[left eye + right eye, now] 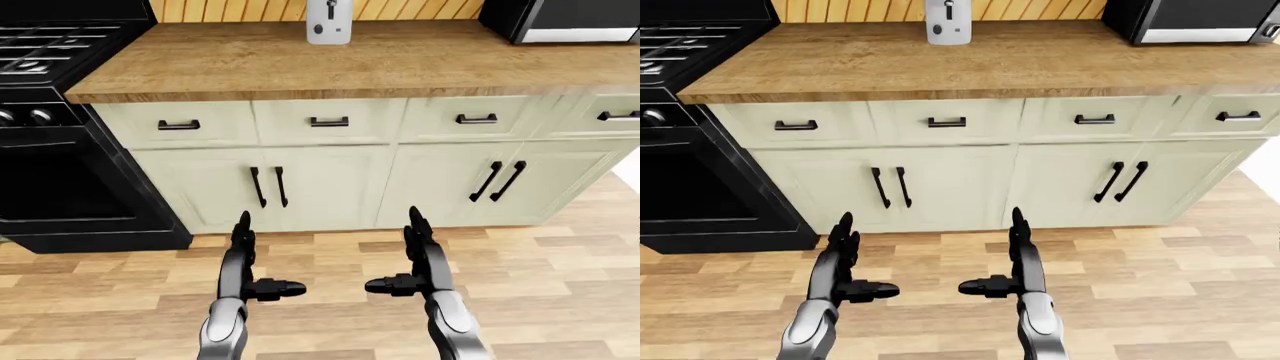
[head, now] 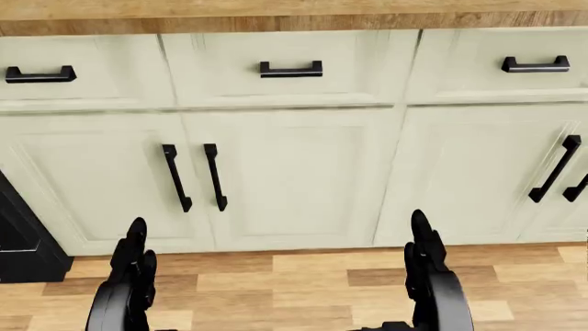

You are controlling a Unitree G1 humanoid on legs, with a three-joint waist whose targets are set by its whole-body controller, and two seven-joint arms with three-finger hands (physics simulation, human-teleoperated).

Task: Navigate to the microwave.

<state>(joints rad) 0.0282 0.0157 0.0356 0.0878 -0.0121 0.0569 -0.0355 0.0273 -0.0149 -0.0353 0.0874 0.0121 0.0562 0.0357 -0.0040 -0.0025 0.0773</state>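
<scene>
The microwave [image 1: 565, 19] stands on the wooden counter [image 1: 300, 64] at the top right of the left-eye view, cut off by the frame's top edge; it also shows in the right-eye view [image 1: 1190, 19]. My left hand [image 1: 245, 259] and right hand [image 1: 418, 255] are held out low over the wood floor, fingers straight and open, thumbs pointing inward, both empty. The hands are well below and short of the counter.
A black stove [image 1: 50, 127] with gas burners fills the left side. A grey appliance [image 1: 328, 21] stands at the counter's top middle. Pale green cabinets [image 1: 330, 180] with black handles run under the counter. Wood floor [image 1: 560, 285] spreads toward the right.
</scene>
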